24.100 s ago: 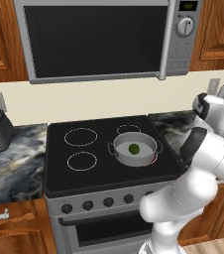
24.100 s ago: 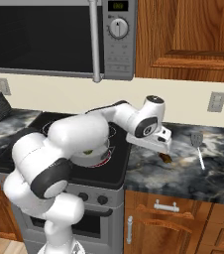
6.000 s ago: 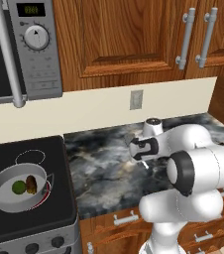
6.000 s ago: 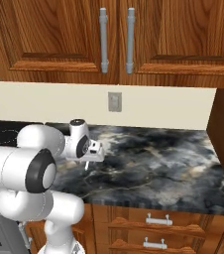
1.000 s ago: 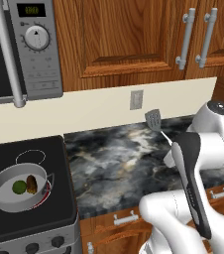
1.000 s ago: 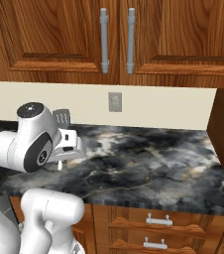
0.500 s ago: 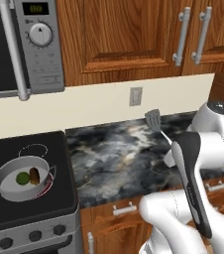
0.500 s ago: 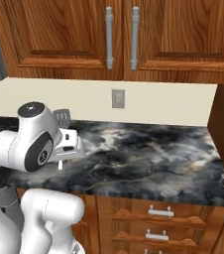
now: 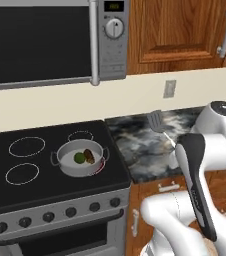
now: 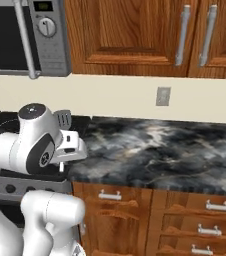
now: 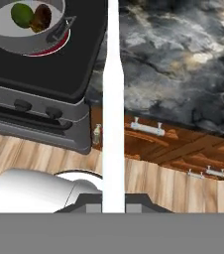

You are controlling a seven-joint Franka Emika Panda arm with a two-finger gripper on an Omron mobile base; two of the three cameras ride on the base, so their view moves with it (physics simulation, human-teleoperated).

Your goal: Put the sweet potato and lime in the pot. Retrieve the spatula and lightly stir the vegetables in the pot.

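1. The stove (image 9: 50, 175) is reached with the pot (image 9: 79, 159) on its front right burner; both could be overshot by a wide swing, and the pot knocked.
2. The spatula (image 9: 155, 121) is held upright in the closed gripper (image 11: 113, 202) (its slim white handle could slip).
3. The lime (image 9: 79, 158) and sweet potato (image 9: 89, 155), touching inside the pot, could be flicked out by hard stirring.

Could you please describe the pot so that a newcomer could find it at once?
Below the microwave sits the black stovetop. On its front right burner stands the shallow round silver-grey metal pot, the stovetop's sole vessel, holding a green lime and a brown sweet potato.
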